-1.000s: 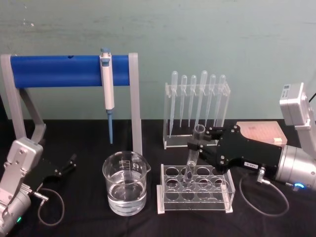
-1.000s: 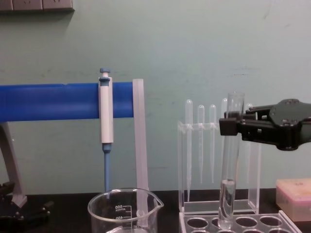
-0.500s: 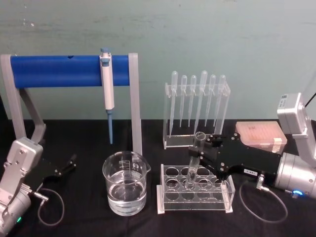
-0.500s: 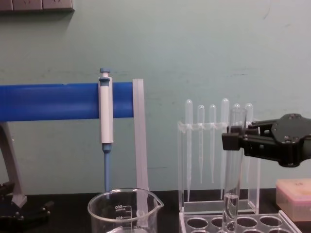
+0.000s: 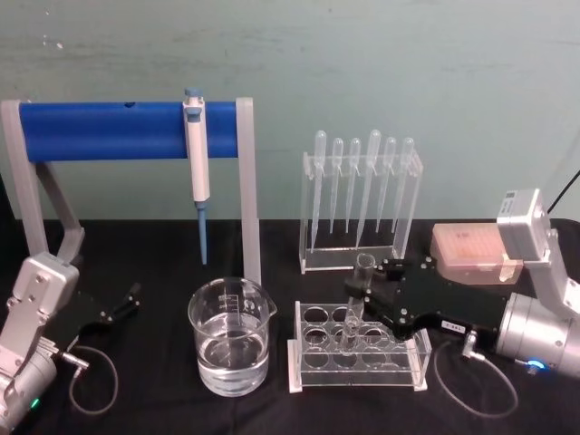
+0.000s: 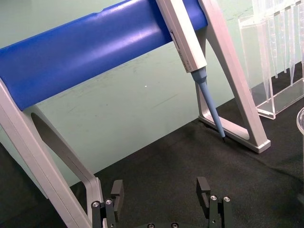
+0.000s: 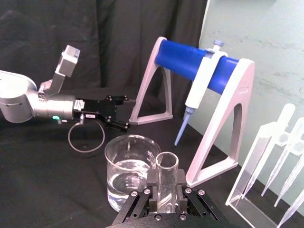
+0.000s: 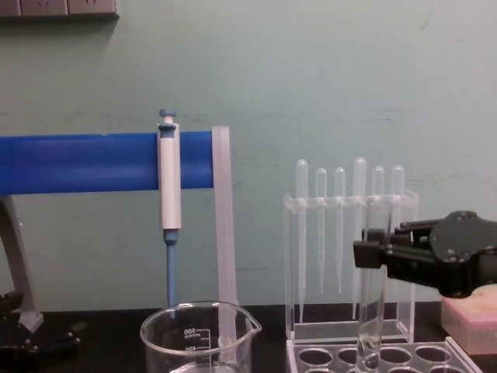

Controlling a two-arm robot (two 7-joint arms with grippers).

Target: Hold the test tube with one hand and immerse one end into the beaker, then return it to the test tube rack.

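While the test tube is held clenched by the right gripper and stands in the rack beside the beaker, the return step seems underway; release is called for next. The left gripper is parked, jaws apart.

From my seat, the beaker stands near the table's front, just left of the tube rack. The test tube stands in a front-row hole of that rack, with the right gripper around its upper part. Behind the rack sits the pipette stand; behind the beaker, the pipettor hangs on its frame. The left gripper rests at far left.
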